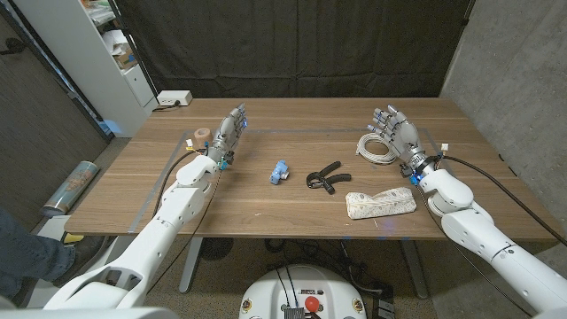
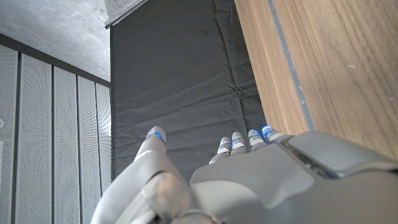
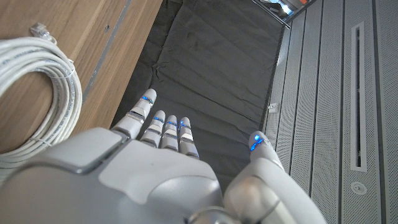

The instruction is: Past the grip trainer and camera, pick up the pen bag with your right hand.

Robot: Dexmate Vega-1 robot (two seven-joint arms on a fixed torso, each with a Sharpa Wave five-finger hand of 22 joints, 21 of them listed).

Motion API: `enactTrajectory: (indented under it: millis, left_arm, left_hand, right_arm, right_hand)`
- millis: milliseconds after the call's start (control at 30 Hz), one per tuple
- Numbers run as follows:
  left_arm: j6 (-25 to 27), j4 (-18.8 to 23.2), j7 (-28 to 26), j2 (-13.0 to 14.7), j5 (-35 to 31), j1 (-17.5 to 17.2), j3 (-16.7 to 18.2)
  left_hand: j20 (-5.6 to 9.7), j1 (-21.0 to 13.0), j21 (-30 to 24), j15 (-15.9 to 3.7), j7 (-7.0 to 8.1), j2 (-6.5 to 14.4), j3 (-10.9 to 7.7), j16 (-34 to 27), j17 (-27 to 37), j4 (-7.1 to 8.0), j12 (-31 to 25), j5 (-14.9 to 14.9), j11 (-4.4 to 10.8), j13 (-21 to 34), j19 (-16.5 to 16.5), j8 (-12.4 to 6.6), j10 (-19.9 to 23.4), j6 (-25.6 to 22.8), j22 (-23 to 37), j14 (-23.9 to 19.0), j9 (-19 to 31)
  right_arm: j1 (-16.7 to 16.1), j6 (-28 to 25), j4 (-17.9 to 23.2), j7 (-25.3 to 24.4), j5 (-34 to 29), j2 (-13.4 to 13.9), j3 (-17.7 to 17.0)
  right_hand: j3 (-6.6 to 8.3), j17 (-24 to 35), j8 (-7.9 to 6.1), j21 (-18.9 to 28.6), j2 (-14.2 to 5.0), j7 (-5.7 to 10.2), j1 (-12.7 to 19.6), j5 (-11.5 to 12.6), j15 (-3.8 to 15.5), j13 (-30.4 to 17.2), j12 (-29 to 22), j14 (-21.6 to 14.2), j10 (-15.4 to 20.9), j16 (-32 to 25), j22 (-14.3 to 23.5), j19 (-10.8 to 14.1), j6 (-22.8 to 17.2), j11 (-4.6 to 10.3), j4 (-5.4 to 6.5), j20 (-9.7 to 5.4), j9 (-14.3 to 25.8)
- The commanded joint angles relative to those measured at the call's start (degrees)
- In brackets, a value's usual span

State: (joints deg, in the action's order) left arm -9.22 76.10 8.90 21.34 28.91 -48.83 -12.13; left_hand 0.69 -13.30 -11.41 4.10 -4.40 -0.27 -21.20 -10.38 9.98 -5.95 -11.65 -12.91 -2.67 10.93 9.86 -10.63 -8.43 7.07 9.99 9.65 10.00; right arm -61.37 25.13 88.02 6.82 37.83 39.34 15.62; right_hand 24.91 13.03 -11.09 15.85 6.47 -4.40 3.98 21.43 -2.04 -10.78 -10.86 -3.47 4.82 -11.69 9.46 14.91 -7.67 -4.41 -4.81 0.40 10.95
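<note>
Reach comes first: we bring our open, empty right hand (image 1: 396,127) back from beside the coiled white cable (image 1: 378,147) onto the white patterned fabric pen bag (image 1: 381,203) at the table's (image 1: 283,217) near edge, right of the black grip trainer (image 1: 324,177).

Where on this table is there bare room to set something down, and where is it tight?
Bare wood runs along the far edge between the left hand and the cable, and along the near edge in front of the camera. It is crowded mid-table: camera, grip trainer and pen bag sit close together, with the cable beside the right hand.
</note>
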Motion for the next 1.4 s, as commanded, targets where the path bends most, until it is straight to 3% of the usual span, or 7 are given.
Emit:
enactTrajectory:
  millis: [33,1400]
  left_arm:
    - [0.04,0.57,-0.01,-0.25,0.44,-0.58,-0.25]
    - [1.84,3.88,-1.6,0.63,-0.37,-1.55,-1.65]
  left_hand:
    - [-0.66,-0.11,0.19,-0.05,-0.06,0.7,-0.32,-0.28,0.32,0.0,-0.24,0.14,0.26,0.13,1.58,-0.15,-0.29,0.17,0.17,0.81,0.24]
    - [-0.88,-0.56,0.24,-0.04,-0.01,1.02,-0.41,-0.3,0.31,-0.43,-0.24,0.56,0.28,0.1,1.71,-0.15,-0.34,0.13,0.17,0.8,0.24]
  right_arm:
    - [-1.16,1.86,0.42,1.62,1.04,0.37,-0.75]
    - [-8.19,5.0,4.24,3.81,2.42,4.53,-5.34]
  right_hand:
    - [-0.14,0.1,-0.39,-0.07,0.07,0.57,0.35,0.36,0.25,-0.3,-0.57,-0.06,0.5,-0.17,0.26,0.53,-0.25,0.19,-0.21,0.11,0.03]
    - [-0.4,-0.21,-0.42,-0.77,-0.35,0.88,0.51,0.71,0.29,-0.33,-0.77,-0.85,1.39,-0.43,0.26,1.7,-0.48,0.21,-0.22,0.15,0.05]
